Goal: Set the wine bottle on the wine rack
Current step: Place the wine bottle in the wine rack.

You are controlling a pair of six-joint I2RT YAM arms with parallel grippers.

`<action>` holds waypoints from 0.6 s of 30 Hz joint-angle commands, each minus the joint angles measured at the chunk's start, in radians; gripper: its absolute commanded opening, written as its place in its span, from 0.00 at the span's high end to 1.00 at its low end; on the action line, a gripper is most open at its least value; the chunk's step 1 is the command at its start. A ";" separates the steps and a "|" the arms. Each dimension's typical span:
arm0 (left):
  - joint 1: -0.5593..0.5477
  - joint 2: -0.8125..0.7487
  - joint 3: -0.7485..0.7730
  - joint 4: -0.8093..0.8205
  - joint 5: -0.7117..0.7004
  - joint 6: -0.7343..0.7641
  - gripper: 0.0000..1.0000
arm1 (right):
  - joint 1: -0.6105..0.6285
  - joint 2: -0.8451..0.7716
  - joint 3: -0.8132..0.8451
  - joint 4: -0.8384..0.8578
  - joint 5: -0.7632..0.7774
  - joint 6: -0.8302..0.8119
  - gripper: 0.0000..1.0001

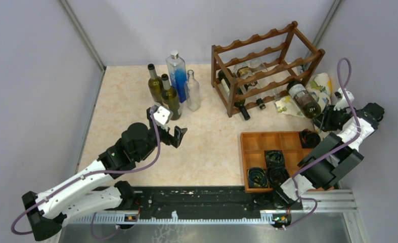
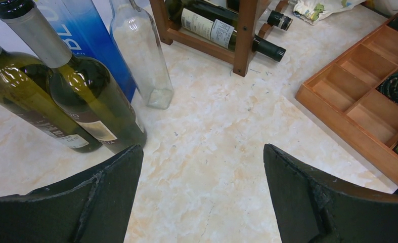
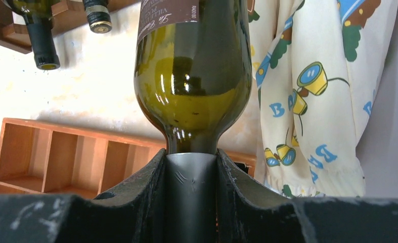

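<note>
Left claw (image 1: 166,124) spread wide, nothing in it, well above the bench (image 1: 207,147) left of centre, just below the standing bottles (image 1: 169,91). Rack (image 1: 267,71) upper centre-right, stored bottles (image 2: 207,25) lying in its lower tiers. Wine bottle (image 1: 304,98) not in the rack: it's tilted just beside the rack's right end, over a printed cloth (image 1: 322,83), base toward the rack. Right claw (image 3: 191,192) pinching its neck. Tray (image 1: 248,152) lower right.
</note>
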 commanded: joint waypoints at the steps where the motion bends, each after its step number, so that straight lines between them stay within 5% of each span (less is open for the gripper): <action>1: 0.004 -0.002 -0.010 -0.009 -0.012 0.017 0.06 | 0.034 -0.036 0.013 0.149 -0.063 0.066 1.00; 18: 0.004 0.005 -0.011 -0.011 -0.013 0.022 0.06 | 0.111 0.028 -0.002 0.277 0.000 0.139 1.00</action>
